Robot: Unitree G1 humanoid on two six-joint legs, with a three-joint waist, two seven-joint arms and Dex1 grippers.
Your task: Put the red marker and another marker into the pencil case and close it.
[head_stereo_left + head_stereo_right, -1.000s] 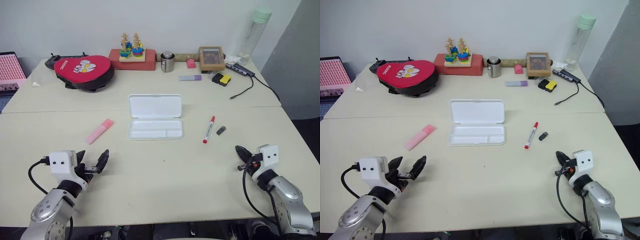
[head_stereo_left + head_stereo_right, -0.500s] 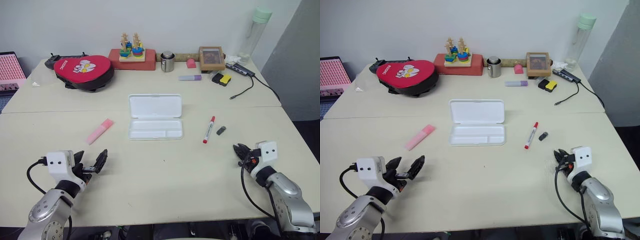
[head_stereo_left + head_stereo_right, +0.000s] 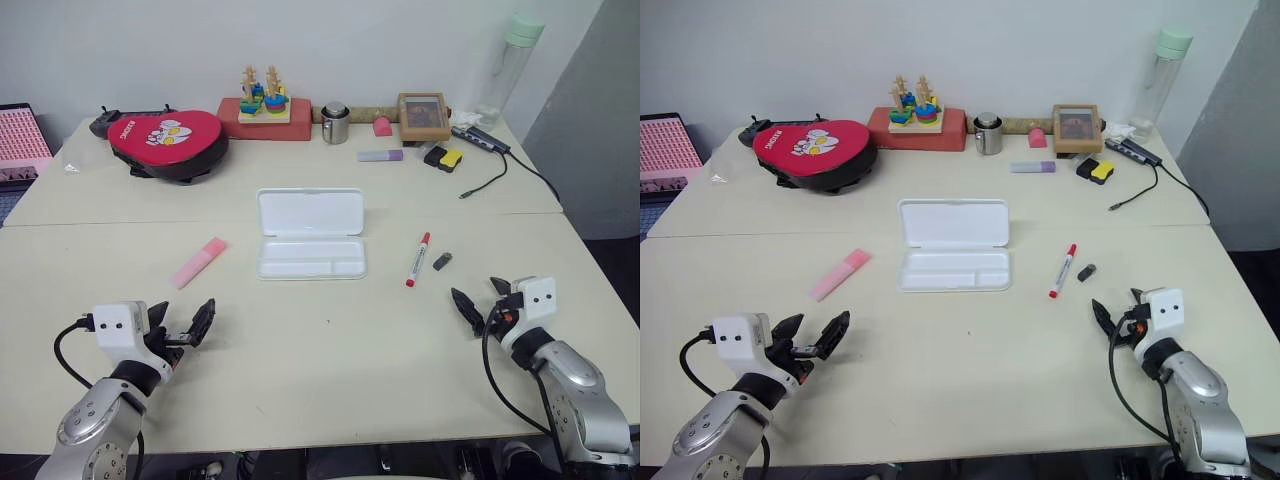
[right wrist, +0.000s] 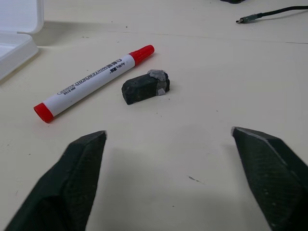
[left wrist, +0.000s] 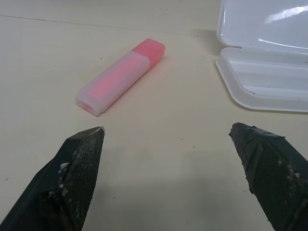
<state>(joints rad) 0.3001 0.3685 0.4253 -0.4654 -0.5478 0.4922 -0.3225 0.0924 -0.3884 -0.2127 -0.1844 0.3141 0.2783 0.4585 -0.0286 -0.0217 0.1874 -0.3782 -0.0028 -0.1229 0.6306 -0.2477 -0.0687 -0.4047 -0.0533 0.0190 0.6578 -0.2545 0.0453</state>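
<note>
The white pencil case (image 3: 310,258) lies open at mid-table, its lid (image 3: 309,212) laid back and its tray bare. To its right lies the red marker (image 3: 417,259), white-barrelled with a red cap. The other marker, a pink highlighter (image 3: 199,262), lies to the case's left. My left gripper (image 3: 183,320) hovers open near the front left edge, pointing toward the highlighter (image 5: 120,76) and well short of it. My right gripper (image 3: 480,297) stands open at the front right, empty, a little short of the red marker (image 4: 94,82).
A small dark piece (image 4: 144,86) lies beside the red marker. Along the back stand a red pouch (image 3: 167,140), a stacking toy (image 3: 264,100), a metal cup (image 3: 335,124), a purple highlighter (image 3: 380,155), a picture frame (image 3: 423,116), a bottle (image 3: 508,65) and a cable (image 3: 500,170).
My right gripper has opened from shut, staying in place. The left gripper and the table's things are as before.
</note>
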